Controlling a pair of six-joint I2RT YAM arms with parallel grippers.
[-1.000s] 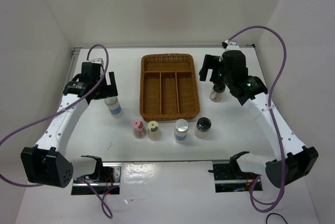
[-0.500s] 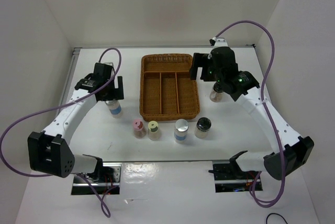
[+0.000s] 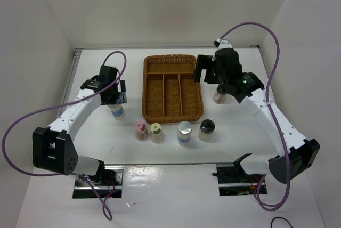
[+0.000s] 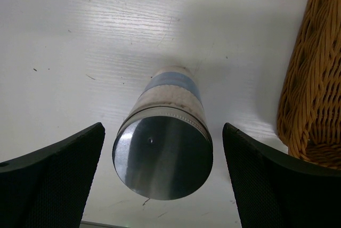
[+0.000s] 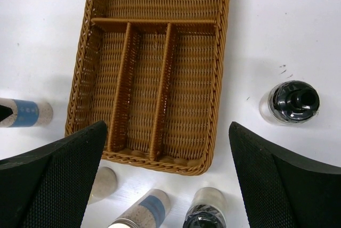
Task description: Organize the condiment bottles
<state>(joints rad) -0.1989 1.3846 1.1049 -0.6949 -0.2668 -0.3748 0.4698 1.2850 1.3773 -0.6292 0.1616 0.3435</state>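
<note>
**Lot: bench [image 3: 240, 143], one tray, six bottles, two claws.**

1. Tray [image 3: 145, 87]. Wicker, mid-bench, with one cross compartment at the far end and three long lanes. No bottle lies in it. It is judged the destination, so the sorting proper has not begun.
2. White bottle [image 4: 171, 87]. Silver cap, blue band. It stands upright on the bench just left of the tray, apart from its wall.
3. Left claw [image 3: 113, 99]. Spread, with one finger on either side of the white bottle's cap and a gap on each side (no contact visible). It straddles the bottle, presumably so that it can pinch the body and lift it straight up.
4. Near row: pink bottle [image 3: 140, 130], green bottle [image 3: 156, 131], second white bottle [image 3: 184, 132], black bottle [image 3: 206, 129]. All are upright, side by side just off the tray's near end. The pink and green are close together and the others are further apart. Where the gaps are wider, fingers should be able to come down without knocking a neighbour.
5. Second black bottle [image 5: 290, 103]. Upright and alone, right of the tray, near its wall but not touching.
6. Right claw [image 3: 206, 71]. Spread, with nothing between its fingers. It hangs above the tray's right side, close to the second black bottle. It is judged to be holding clear of the left arm's work and is well placed to take that bottle.

Handling note: these are tall, narrow pieces, and an off-centre squeeze would likely tip one.
</note>
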